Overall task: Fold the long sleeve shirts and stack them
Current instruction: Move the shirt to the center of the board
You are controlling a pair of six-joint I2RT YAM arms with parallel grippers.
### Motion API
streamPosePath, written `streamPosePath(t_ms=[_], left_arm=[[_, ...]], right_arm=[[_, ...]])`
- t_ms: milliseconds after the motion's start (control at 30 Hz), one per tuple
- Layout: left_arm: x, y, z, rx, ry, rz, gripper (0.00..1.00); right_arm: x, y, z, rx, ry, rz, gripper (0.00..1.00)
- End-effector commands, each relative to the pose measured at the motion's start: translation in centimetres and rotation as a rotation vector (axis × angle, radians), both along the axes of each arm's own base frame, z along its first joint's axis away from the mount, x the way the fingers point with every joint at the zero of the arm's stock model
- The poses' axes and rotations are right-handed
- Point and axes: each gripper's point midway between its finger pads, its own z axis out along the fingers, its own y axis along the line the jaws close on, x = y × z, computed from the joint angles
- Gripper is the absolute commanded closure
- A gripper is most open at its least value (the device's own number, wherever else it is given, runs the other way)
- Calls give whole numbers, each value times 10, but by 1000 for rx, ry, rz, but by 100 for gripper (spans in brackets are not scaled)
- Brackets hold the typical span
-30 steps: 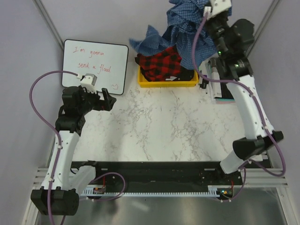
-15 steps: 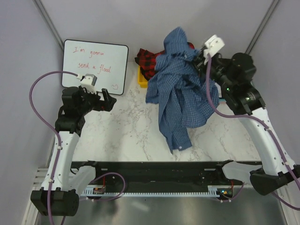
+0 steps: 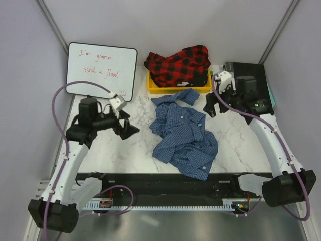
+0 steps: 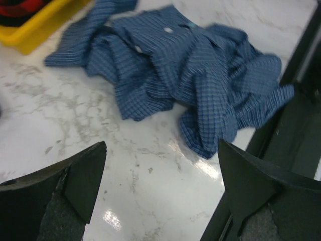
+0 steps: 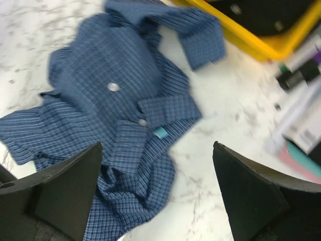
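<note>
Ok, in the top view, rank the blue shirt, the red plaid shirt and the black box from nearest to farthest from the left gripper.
1. Blue shirt: crumpled in the middle, just right of the left gripper.
2. Red plaid shirt: in the yellow bin at the back.
3. Black box: far back right corner.

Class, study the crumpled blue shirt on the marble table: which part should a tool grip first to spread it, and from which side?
Probably the sleeve cuff of the blue shirt, nearest the yellow bin. It lies flat and clear of the bunched body, so the open right tool could come down from above on its side.
</note>
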Motion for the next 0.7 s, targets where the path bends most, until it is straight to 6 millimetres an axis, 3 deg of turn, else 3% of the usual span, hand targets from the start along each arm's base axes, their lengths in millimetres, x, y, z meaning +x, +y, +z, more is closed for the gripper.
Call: streamPosePath(t_ms=[0, 133, 167, 233, 267, 300, 333, 400, 600, 667], left_arm=[[-67, -65, -46, 162, -90, -488, 3], [-108, -106, -78, 283, -201, -759, 15], [-110, -115, -87, 310, -224, -800, 15], [-131, -136, -97, 337, -256, -929, 19], [-132, -146, -113, 373, -239, -971, 21], [-147, -156, -120, 383, -238, -1036, 21], [-148, -166, -121, 389, -249, -1065, 23], [-158, -178, -147, 438, -215, -1136, 28], [-178, -213, -166, 457, -303, -1220, 33], [-175, -220, -178, 487, -294, -1218, 32]], right_arm=[[-14, -36, -40, 84, 269, -154, 2], [-21, -64, -78, 156, 476, -248, 9], [-22, -65, -83, 159, 500, -251, 10], [-25, -66, -98, 158, 553, -261, 12], [-26, -66, -102, 160, 568, -261, 13], [-29, -65, -112, 160, 598, -263, 14], [-30, -65, -116, 159, 614, -262, 15], [-35, -65, -126, 149, 643, -251, 18], [-39, -68, -138, 111, 645, -217, 19], [-38, -68, -141, 112, 655, -212, 20]])
